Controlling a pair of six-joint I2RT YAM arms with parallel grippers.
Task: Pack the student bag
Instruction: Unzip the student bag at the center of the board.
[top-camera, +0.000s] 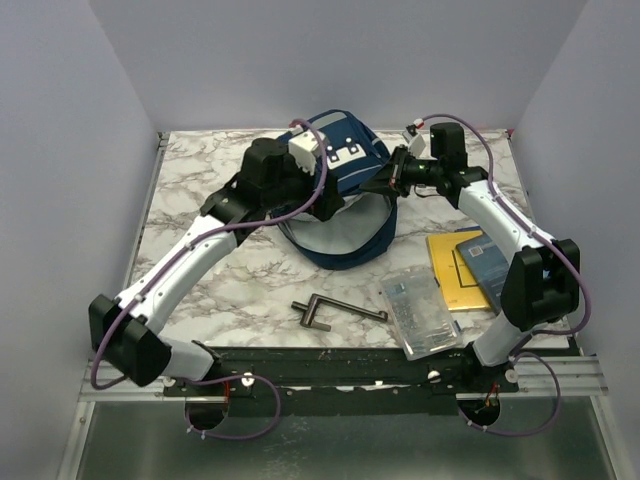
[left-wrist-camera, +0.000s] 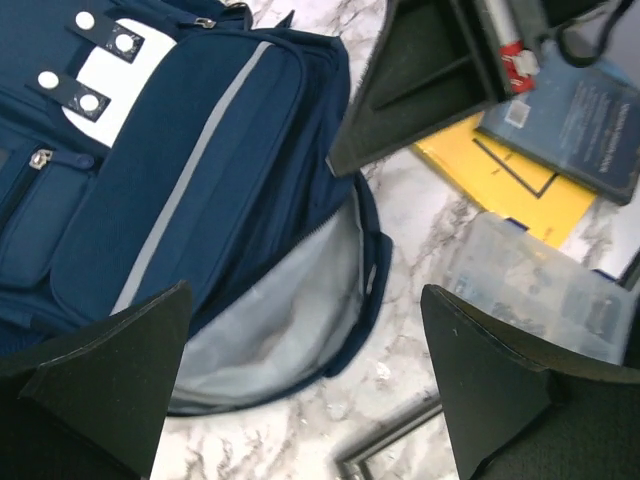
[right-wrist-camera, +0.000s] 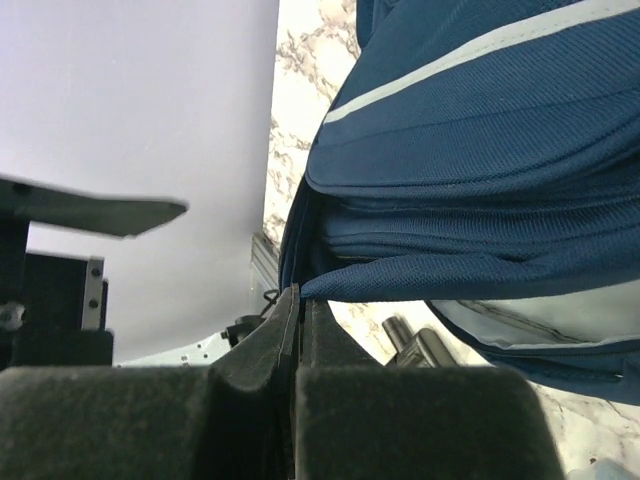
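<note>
The student bag (top-camera: 338, 195) is navy blue with grey stripes and lies at the back middle of the table, its mouth facing the near side and showing pale grey lining (left-wrist-camera: 285, 325). My left gripper (left-wrist-camera: 305, 290) is open and empty, hovering over the bag's open mouth; in the top view it (top-camera: 322, 205) is over the bag's left part. My right gripper (right-wrist-camera: 300, 297) is shut on the bag's fabric edge at the bag's right side (top-camera: 386, 183) and holds that edge up. The bag (right-wrist-camera: 480, 150) takes up about the right half of the right wrist view.
A yellow book (top-camera: 455, 275) with a blue book (top-camera: 492, 262) on it lies at the right. A clear plastic case (top-camera: 421, 315) lies in front of them. A black metal tool (top-camera: 336, 311) lies on the marble near the front middle. Walls close three sides.
</note>
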